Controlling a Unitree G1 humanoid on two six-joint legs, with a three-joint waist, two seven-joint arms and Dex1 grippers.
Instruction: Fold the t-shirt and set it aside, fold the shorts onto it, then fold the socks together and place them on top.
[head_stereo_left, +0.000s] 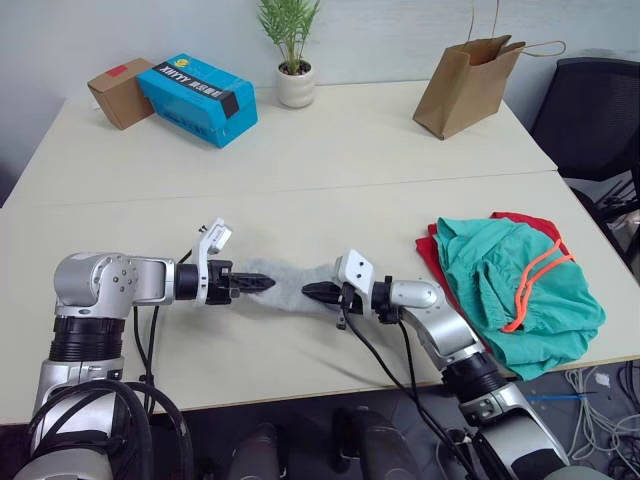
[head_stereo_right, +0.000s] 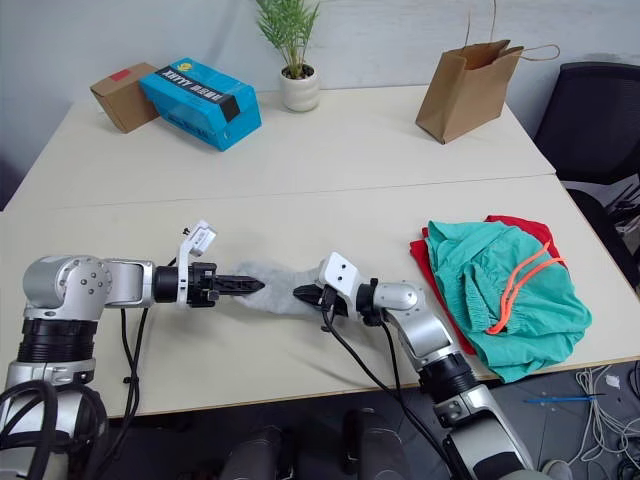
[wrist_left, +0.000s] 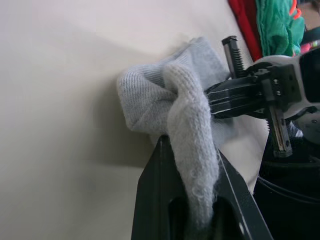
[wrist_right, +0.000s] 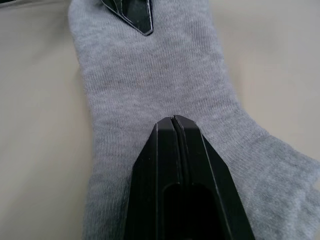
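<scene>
The small light heather-grey knit socks are lying on the pale cream table, near its front edge and roughly in the middle, stretched out between the two arms. The left gripper is coming in from the left, and in the left wrist view its black fingers are clamping a bunched fold of grey knit between them, so that one is definitely gripping the sock. The right gripper is sitting at the opposite end of the socks, and the right wrist view is showing its two fingertips pressed tight together with no gap, resting right on top of the flat grey fabric; whether any sock is actually pinched in there, I honestly can't tell. Over on the right side of the table, the teal-green soft fabric shorts with the orange drawstring are lying loosely bunched on top of the plain bright red t-shirt, which is peeking out along the left and back edges of the shorts. That pile is sitting well apart from the socks. Along the far side of the table, a brown cardboard box is touching a bright blue carton, with a small potted green plant and a brown paper bag further right.
</scene>
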